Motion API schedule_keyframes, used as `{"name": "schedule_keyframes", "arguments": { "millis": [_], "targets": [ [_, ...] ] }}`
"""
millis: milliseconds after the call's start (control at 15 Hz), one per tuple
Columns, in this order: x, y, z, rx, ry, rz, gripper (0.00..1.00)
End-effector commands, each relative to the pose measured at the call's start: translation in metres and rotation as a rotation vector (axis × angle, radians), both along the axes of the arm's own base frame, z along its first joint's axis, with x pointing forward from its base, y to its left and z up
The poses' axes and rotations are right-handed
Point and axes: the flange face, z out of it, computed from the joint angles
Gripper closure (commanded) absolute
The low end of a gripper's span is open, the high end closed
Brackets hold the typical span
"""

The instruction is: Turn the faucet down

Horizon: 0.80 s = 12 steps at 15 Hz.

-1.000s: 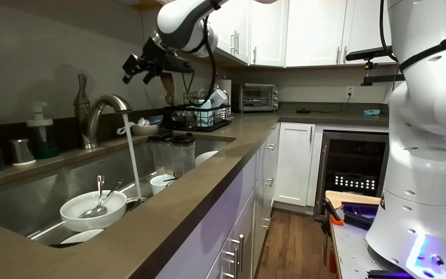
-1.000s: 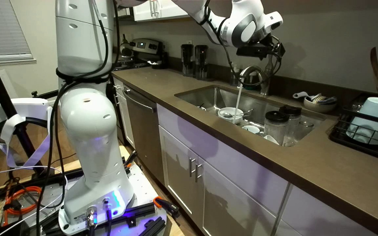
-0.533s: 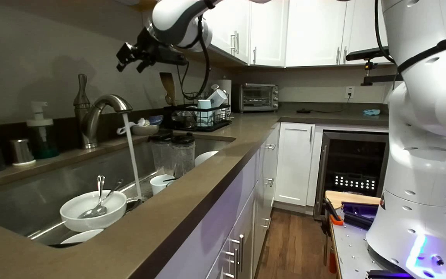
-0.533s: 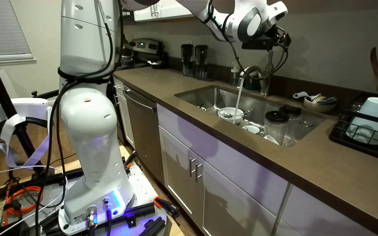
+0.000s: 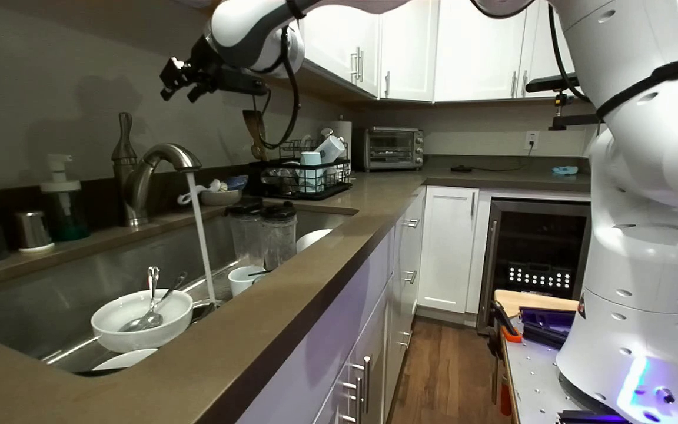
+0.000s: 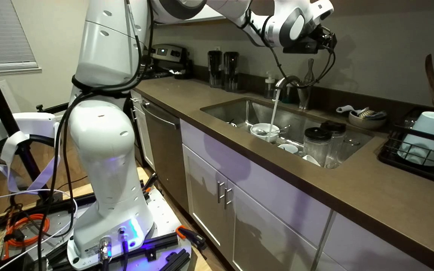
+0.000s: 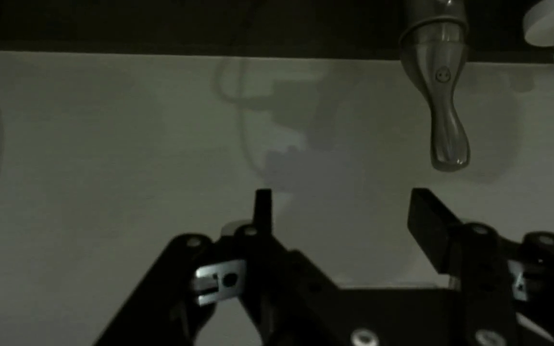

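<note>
The brushed-metal faucet [image 5: 139, 188] stands at the sink's back edge, with water running from its arched spout. It also shows in an exterior view [image 6: 303, 99]. Its upright lever handle [image 5: 125, 141] rises behind the spout. In the wrist view the handle [image 7: 443, 86] is at the upper right, its tip just above the right fingertip in the picture. My gripper [image 5: 180, 95] is in the air, higher than the handle and apart from it. In the wrist view the gripper [image 7: 341, 202] is open, with only the wall seen between its fingers.
The sink [image 6: 296, 113] holds a white bowl [image 5: 142, 321] with spoons, a white mug [image 5: 242, 280] and lidded jars [image 5: 279, 235]. Soap bottles [image 5: 62, 200] stand beside the faucet. A small bowl [image 6: 367, 119] and a black dish rack [image 6: 409, 165] stand on the counter.
The arm has moved the gripper upward and closer to the wall, leftward in an exterior view. The faucet and the running water look the same.
</note>
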Motion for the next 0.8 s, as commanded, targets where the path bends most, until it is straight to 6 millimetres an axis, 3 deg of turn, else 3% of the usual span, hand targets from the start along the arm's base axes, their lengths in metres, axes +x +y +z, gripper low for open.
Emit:
{"name": "schedule_keyframes", "arguments": {
  "millis": [0,67,133,200,533,733],
  "targets": [
    [0.018,0.011,-0.003,0.012,-0.050,-0.002,0.27],
    [0.022,0.015,-0.004,0.012,-0.058,0.002,0.34],
    [0.025,0.017,-0.004,0.014,-0.066,0.003,0.34],
    [0.027,0.022,-0.004,0.015,-0.078,0.004,0.48],
    [0.038,0.039,-0.006,0.020,-0.109,0.017,0.45],
    [0.046,0.045,-0.010,0.028,-0.109,0.033,0.51]
  ]
}}
